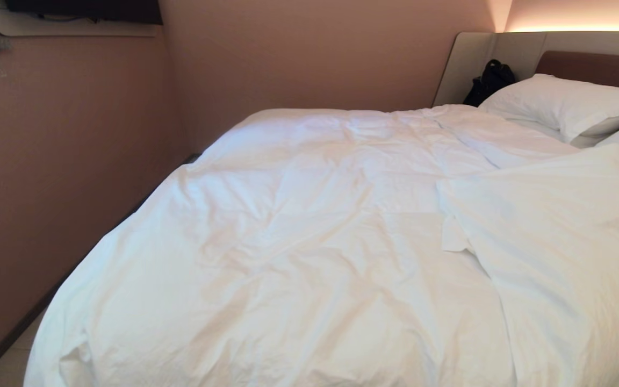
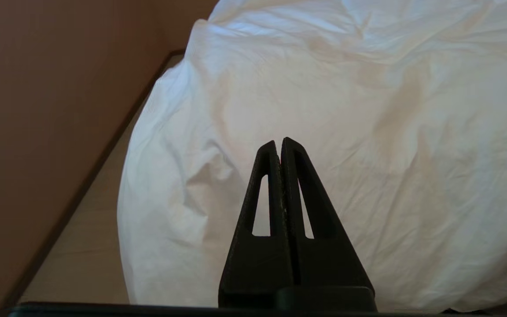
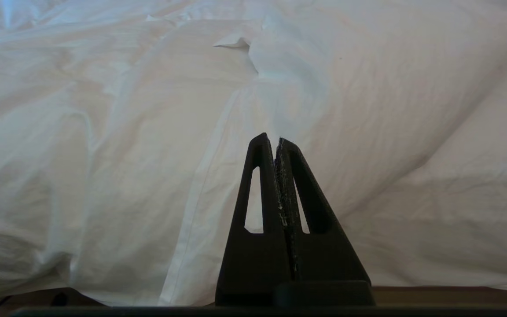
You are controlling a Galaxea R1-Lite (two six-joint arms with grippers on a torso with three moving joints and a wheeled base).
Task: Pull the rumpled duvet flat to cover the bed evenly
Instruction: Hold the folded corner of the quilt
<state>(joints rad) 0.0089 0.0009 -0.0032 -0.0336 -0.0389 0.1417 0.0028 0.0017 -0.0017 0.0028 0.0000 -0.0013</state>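
Observation:
The white, wrinkled duvet lies over most of the bed. Its right part is folded back on itself in a thick flap. Neither arm shows in the head view. In the left wrist view my left gripper is shut and empty, short of the duvet's drooping near-left corner. In the right wrist view my right gripper is shut and empty, facing the duvet's side beside a long hem seam.
Two white pillows lie at the headboard, with a black bag behind them. A pinkish-brown wall runs close along the bed's left side, leaving a narrow strip of floor. The brown platform edge shows under the duvet.

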